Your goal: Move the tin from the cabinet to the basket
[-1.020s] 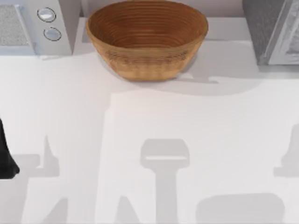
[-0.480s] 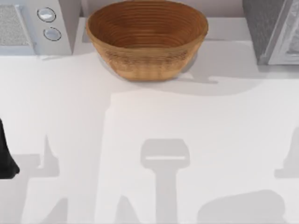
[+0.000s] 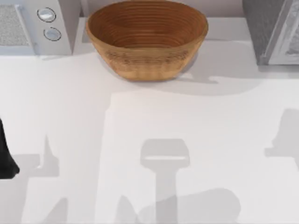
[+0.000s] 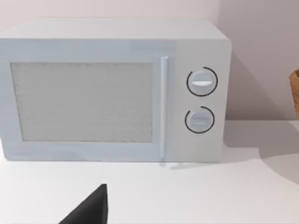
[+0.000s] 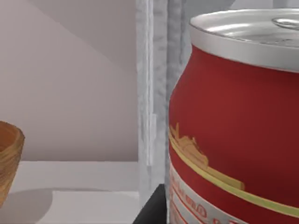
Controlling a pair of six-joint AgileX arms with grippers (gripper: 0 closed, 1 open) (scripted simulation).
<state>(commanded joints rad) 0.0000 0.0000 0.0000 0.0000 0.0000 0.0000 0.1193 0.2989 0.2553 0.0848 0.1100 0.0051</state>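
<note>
The small red-sided tin (image 5: 238,121) with its shiny silver top fills the right wrist view, likely pinched for carrying, just beside the dark-grey speckled cabinet (image 3: 271,30), well right of the tan wicker basket (image 3: 147,37), though I cannot tell the right gripper's grip.

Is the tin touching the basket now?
Apart. Right wrist view: the tin is up close to the camera, beside the cabinet, bare table between it and the basket.

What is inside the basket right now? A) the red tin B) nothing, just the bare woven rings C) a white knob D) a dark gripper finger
B: in the top view the basket shows only its ribbed wicker rings inside, while the tin sits close in front of the right wrist camera, beside the cabinet frame.
</note>
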